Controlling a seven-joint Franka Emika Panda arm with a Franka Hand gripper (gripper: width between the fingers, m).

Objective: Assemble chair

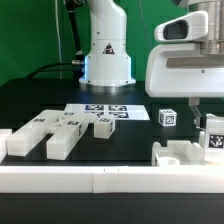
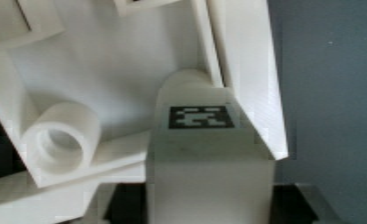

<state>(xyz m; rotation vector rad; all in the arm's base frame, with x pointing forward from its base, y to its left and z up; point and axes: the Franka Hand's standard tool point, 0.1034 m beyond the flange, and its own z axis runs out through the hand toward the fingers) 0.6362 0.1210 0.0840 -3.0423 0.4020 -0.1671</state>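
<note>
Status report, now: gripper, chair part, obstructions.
Gripper low at exterior view's right, over tagged chair part; grip unconfirmed. Other chair parts loose on table. Nothing seen blocking.

Exterior cam sits low at the table's [image 1: 35,98] front edge, facing the arm's base [image 1: 107,60]. Wrist cam's super close on the white parts [image 1: 185,153] [image 2: 64,110] at the exterior view's right; both catch those.
</note>
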